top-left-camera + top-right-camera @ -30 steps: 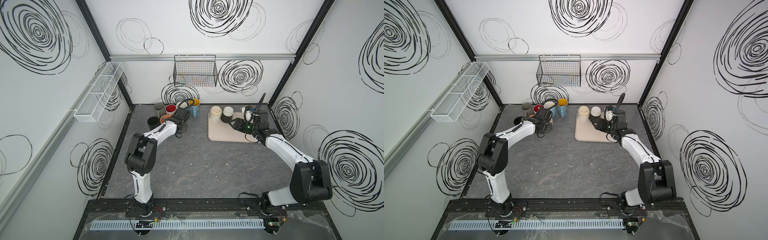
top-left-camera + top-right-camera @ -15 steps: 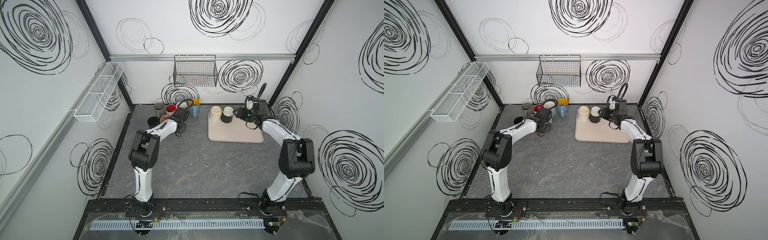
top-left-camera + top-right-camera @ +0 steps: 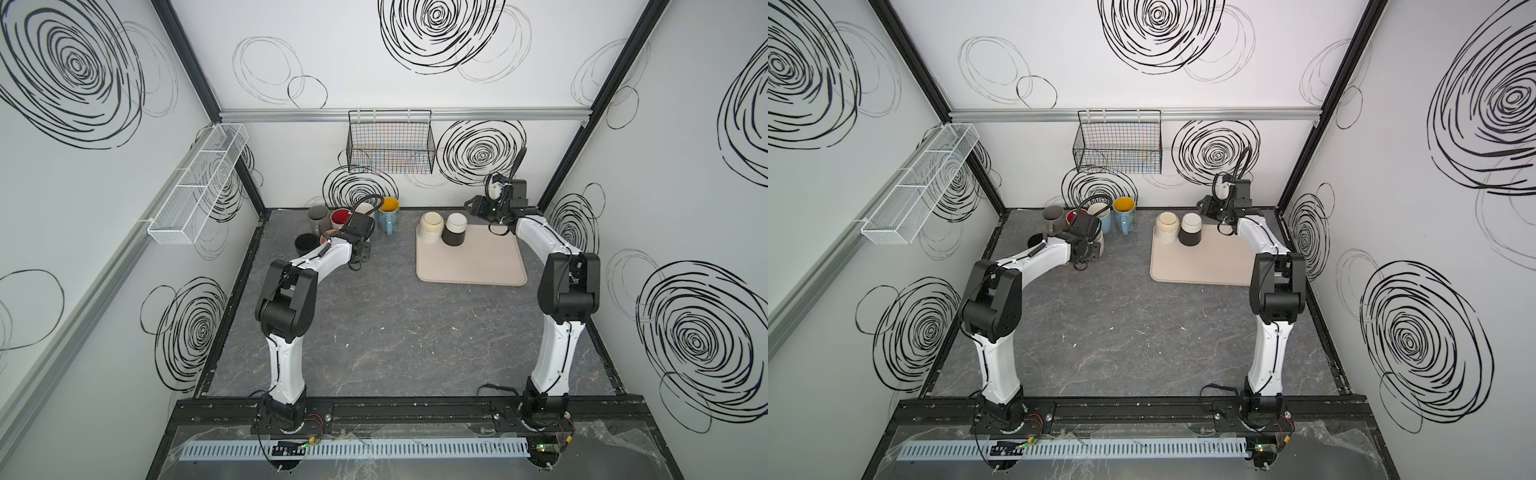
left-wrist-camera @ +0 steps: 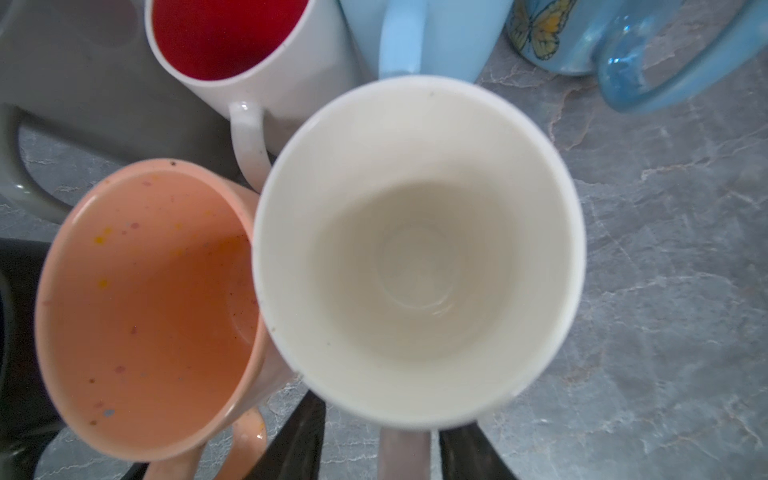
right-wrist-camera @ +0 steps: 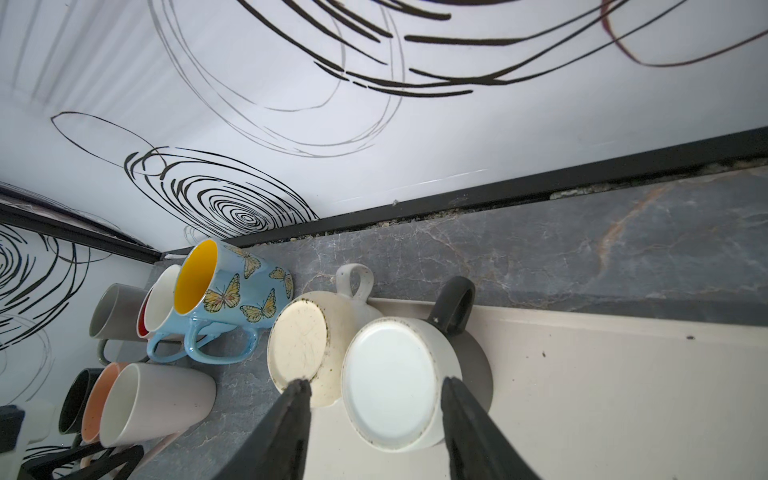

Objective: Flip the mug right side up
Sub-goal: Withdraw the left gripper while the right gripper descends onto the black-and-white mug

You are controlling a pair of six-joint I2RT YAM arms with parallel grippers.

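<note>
Mugs (image 3: 455, 229) inverted: 2 | tray (image 3: 478, 266): 1 | upright mugs (image 5: 232, 299): 7 | left jaws spread astride handle (image 4: 403, 453) | right jaws spread

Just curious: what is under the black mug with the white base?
The beige tray lies under the black mug. It stands upside down, so its inside is covered.

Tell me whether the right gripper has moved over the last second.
Yes. The right gripper was over the back right of the tray; in a top view it now shows beyond the tray's back edge, shifted rearward or upward.
</note>
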